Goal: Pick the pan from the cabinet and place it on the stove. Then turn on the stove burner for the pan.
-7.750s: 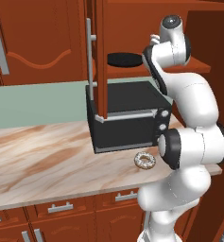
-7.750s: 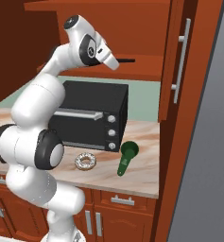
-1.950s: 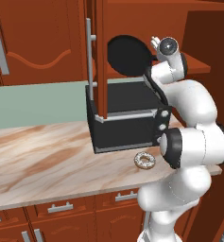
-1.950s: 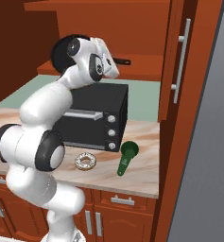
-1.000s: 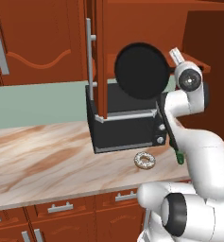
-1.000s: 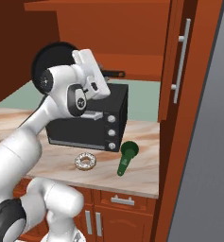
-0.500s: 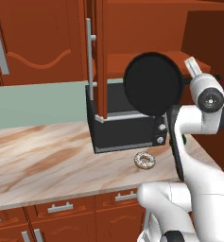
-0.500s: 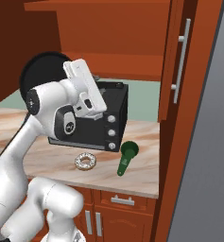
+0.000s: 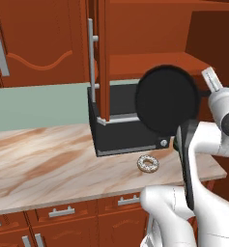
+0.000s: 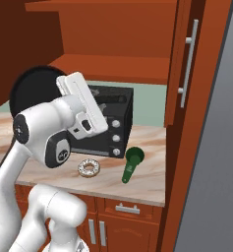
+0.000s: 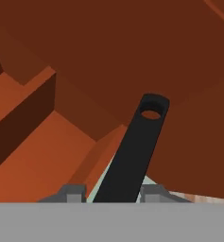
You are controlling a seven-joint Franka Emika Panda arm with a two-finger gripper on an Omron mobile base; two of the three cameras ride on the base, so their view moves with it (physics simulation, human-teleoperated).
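The pan (image 9: 166, 106) is a round black disc held up on edge in front of the open cabinet (image 9: 150, 62), clear of its shelf. Seen from the right base, the pan (image 10: 32, 93) shows to the left of the white hand. My gripper (image 11: 113, 191) is shut on the pan's long black handle (image 11: 132, 151), which runs up between the fingertips to its hole. The hand (image 9: 210, 82) sits at the pan's right rim. The cabinet door (image 10: 179, 64) stands open with its silver bar handle (image 10: 189, 54). The stove is out of view.
A black toaster oven (image 9: 116, 132) stands on the marble counter (image 9: 38, 159) under the cabinet. A sprinkled donut (image 9: 148, 164) lies in front of it, and a green scoop-like thing (image 10: 131, 162) lies to its right. A tall grey panel (image 10: 211, 172) closes off the right side.
The gripper has carried the pan out of the cabinet, down and to the right, closer to the base. The pan's disc now faces the left camera.
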